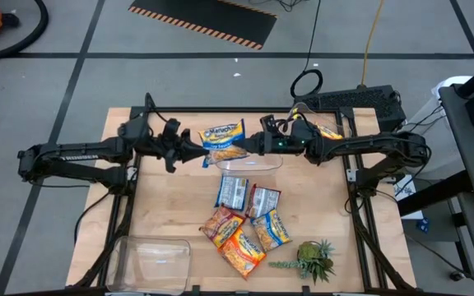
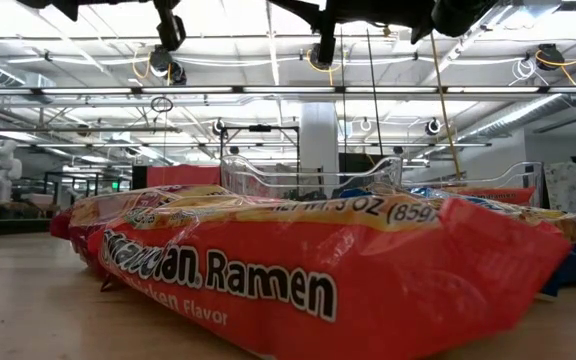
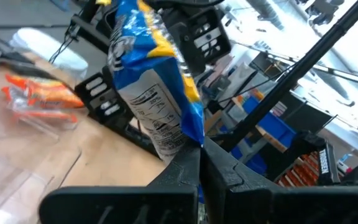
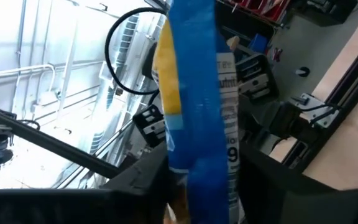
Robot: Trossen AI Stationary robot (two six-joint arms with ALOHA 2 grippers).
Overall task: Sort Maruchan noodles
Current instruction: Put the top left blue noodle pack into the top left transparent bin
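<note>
Both left gripper point(image 1: 189, 148) and right gripper point(image 1: 243, 145) pinch the blue-and-yellow plastic ramen packet point(image 1: 223, 140); release one side before lowering into the clear plastic bin point(image 1: 249, 161).

Left arm stretched level from the frame's left edge toward upper centre, left tool point(image 1: 194, 150) clamped tight on the packet point(image 1: 223, 140), right arm reaching in from the right, right tool point(image 1: 247, 145) clamped on the same packet, tips facing each other
</note>
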